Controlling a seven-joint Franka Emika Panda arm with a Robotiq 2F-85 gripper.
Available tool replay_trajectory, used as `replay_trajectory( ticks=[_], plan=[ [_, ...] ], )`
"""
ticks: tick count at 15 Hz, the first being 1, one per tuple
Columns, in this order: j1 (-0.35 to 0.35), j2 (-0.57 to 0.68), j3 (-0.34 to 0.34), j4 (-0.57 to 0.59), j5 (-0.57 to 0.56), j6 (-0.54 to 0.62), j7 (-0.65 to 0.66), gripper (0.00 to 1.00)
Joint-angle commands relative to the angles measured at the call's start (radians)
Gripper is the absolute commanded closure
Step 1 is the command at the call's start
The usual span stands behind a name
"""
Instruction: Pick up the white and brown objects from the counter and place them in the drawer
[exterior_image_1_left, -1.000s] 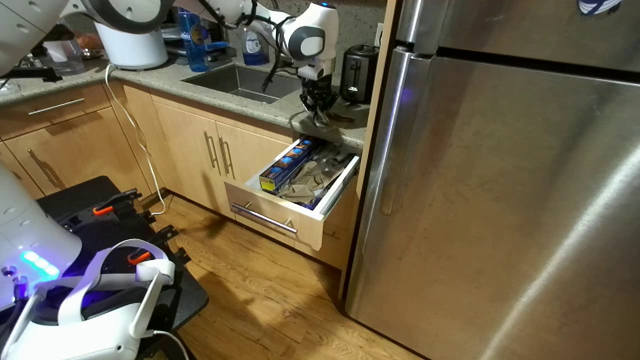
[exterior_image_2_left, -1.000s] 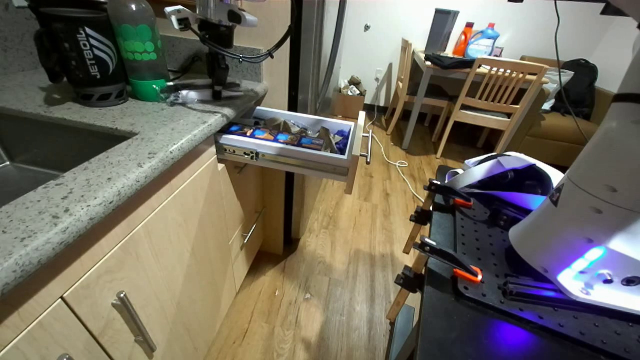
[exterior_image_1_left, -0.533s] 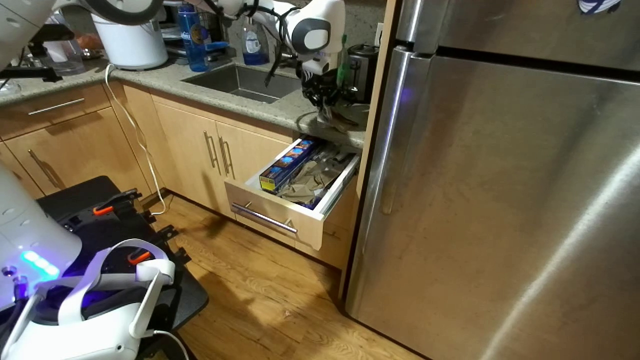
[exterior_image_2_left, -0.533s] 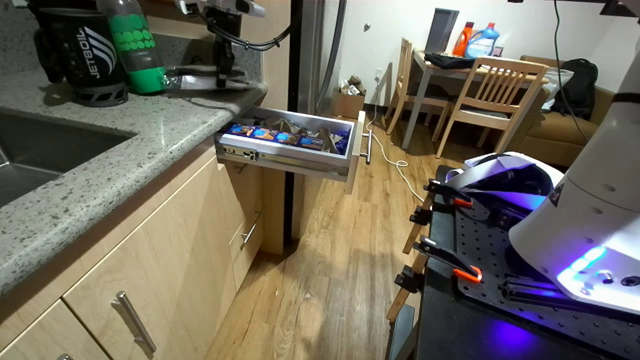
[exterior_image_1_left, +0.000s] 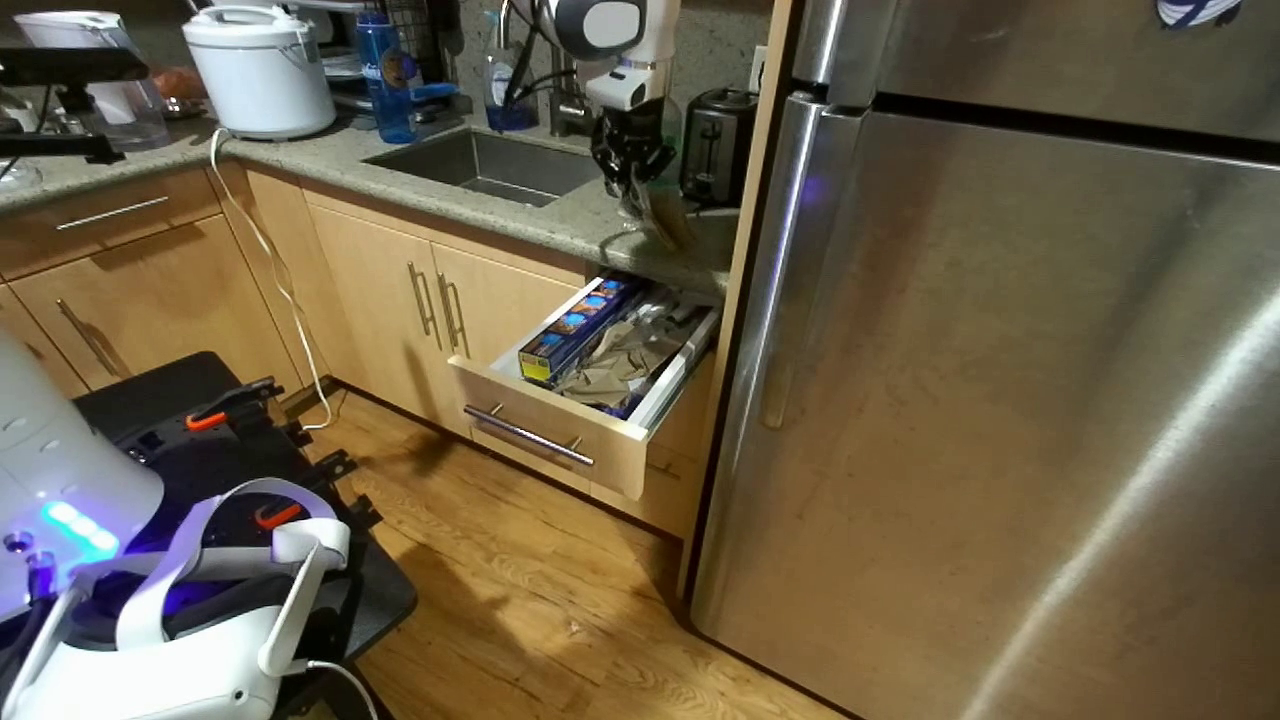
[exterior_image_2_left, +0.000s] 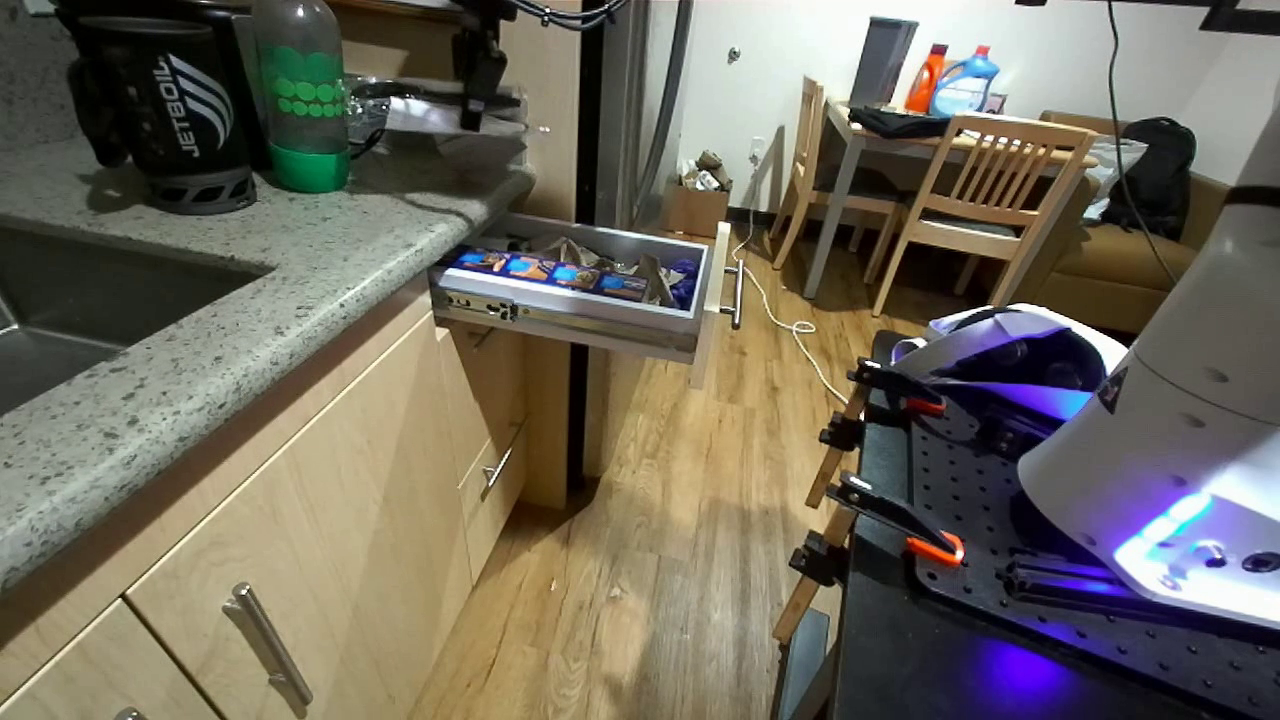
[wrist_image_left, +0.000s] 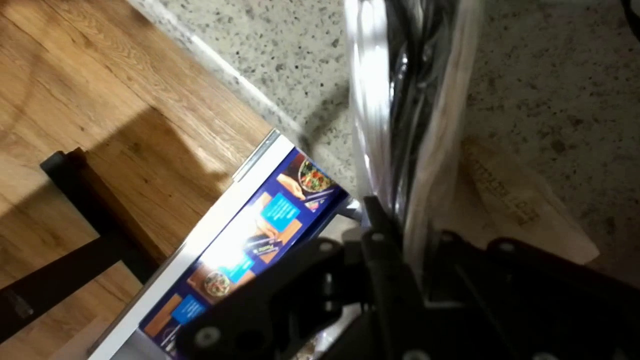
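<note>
"Clear plastic packet (wrist_image_left: 407, 100) with white and dark contents has risen above the grey speckled countertop (exterior_image_2_left: 330, 240)."

"Does the black two-fingered gripper (wrist_image_left: 400, 227) have it?"

"Clamped on it; whether the brown paper (wrist_image_left: 522, 220) alongside is pinched too, nobody can tell."

"Then that pick looks done; the pulled-out light-wood drawer (exterior_image_1_left: 620, 460) likely comes next."

From back here I see my arm (exterior_image_1_left: 660, 35) as rounded and white, with dark grey around a pale oval cap (exterior_image_1_left: 611, 24). Its cables (exterior_image_2_left: 580, 20) are black and bundled. A strip (exterior_image_2_left: 1165, 530) glows blue on the white base (exterior_image_2_left: 1120, 450), near a dark round hole (exterior_image_2_left: 1262, 562). My end effector (wrist_image_left: 406, 227) is all black links (wrist_image_left: 250, 305), dotted with silver screws (wrist_image_left: 207, 336).
</note>
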Motion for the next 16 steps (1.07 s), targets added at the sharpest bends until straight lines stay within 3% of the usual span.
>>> replay_trajectory(
  ticks=[1,8,16],
  plan=[
    [0.005,-0.156,-0.004,-0.217,0.025,0.047,-0.035,0.97],
    [0.006,-0.282,-0.015,-0.398,0.024,0.052,-0.047,0.97],
    [0.002,-0.261,-0.063,-0.477,0.015,0.031,0.049,0.97]
  ],
)
